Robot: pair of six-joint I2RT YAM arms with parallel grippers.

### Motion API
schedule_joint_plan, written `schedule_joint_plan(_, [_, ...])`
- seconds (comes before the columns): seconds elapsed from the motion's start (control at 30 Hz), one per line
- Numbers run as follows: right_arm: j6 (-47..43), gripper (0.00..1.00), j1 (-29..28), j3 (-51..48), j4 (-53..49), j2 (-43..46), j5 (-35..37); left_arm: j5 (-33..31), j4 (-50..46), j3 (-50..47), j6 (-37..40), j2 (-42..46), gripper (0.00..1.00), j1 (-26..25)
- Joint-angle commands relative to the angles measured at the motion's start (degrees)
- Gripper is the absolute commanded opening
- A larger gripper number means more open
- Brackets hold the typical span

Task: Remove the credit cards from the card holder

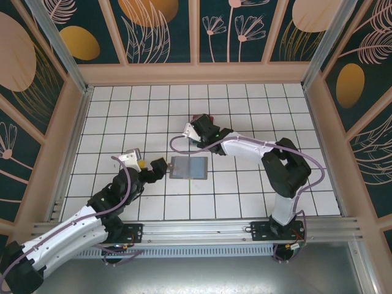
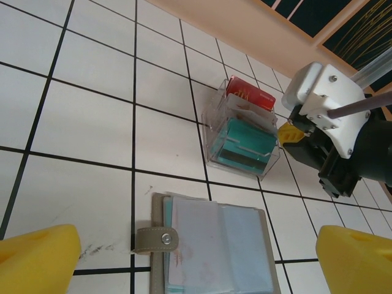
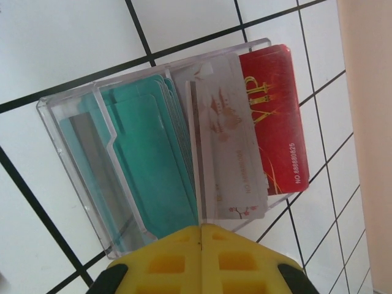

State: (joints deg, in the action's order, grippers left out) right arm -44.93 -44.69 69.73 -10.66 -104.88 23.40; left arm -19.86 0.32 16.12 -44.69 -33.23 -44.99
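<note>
The card holder point(image 1: 188, 167) lies open and flat on the tiled floor, its pale blue-grey sleeves point(image 2: 223, 248) facing up and a snap strap point(image 2: 156, 239) at its left edge. My left gripper point(image 1: 160, 166) hovers just left of it, wide open; the yellow fingers point(image 2: 37, 257) straddle the holder with nothing between them. My right gripper point(image 3: 201, 254) is shut at the front of a clear stand point(image 3: 67, 159), pinching the near edge of a white credit card point(image 3: 197, 171) that stands in the middle slot. Teal cards point(image 3: 147, 159) and a red card point(image 3: 275, 116) sit on either side of it.
The clear stand point(image 2: 242, 131) sits about one tile beyond the card holder, with the right gripper point(image 2: 293, 131) against its right side. Low wooden walls point(image 1: 196, 73) ring the tiled floor. The arm bases and a metal rail point(image 1: 202, 229) run along the near edge.
</note>
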Motion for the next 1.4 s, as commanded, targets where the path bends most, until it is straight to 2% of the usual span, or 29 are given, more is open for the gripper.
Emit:
schedule_joint_plan(0.0, [0.3,0.0,0.3,2.3,0.2,-1.7,1.7,-0.6,-0.8,-0.5,-0.1,0.8,0.98,0.3])
schedule_joint_plan(0.07, [1.1,0.0,0.6,2.6,0.2,-2.0,1.4,-0.7,-1.0,-0.8,-0.3,1.1,0.99,0.3])
schedule_joint_plan(0.13, [2.3,0.05,1.0,3.4,0.0,-2.4,1.6,-0.6,-1.1,-1.1,-0.4,1.3,0.98,0.3])
schedule_joint_plan(0.17, [2.9,0.1,1.2,3.8,-0.1,-2.6,1.8,-0.6,-1.0,-1.3,-0.3,1.5,0.98,0.3])
schedule_joint_plan(0.2, [3.4,0.21,1.5,4.3,0.1,-2.9,2.3,-0.6,-1.0,-1.4,-0.3,1.5,0.99,0.3])
schedule_joint_plan(0.23, [3.9,0.26,1.8,4.7,0.2,-3.4,3.0,-0.5,-1.0,-1.4,-0.3,1.6,0.99,0.3])
schedule_joint_plan(0.37, [6.1,0.32,3.4,7.2,1.0,-6.0,6.4,-0.5,-1.1,-1.3,-0.2,1.7,0.99,0.3])
schedule_joint_plan(0.57, [9.6,0.32,4.8,9.6,0.6,-6.4,7.0,0.1,-1.1,-1.4,-0.1,1.8,0.99,0.3])
schedule_joint_plan(0.8, [16.7,0.33,4.6,6.6,0.6,0.2,3.5,1.1,-0.1,-1.4,0.6,0.5,0.98,0.3])
schedule_joint_plan(1.0, [34.9,0.33,4.4,3.6,-3.8,8.5,-5.5,3.9,1.5,-0.9,0.9,-3.6,0.99,0.3])
schedule_joint_plan(1.17, [49.2,0.33,4.3,-6.9,1.4,18.3,-16.8,8.4,4.0,-0.3,0.1,-9.9,0.97,0.3])
schedule_joint_plan(1.27, [57.5,0.33,4.0,-13.8,5.0,23.3,-22.0,10.9,6.1,0.1,-0.8,-13.6,0.92,0.3])
schedule_joint_plan(1.37, [63.4,0.33,3.3,-21.0,9.5,26.5,-25.1,13.3,7.7,1.0,-1.1,-17.6,0.83,0.3])
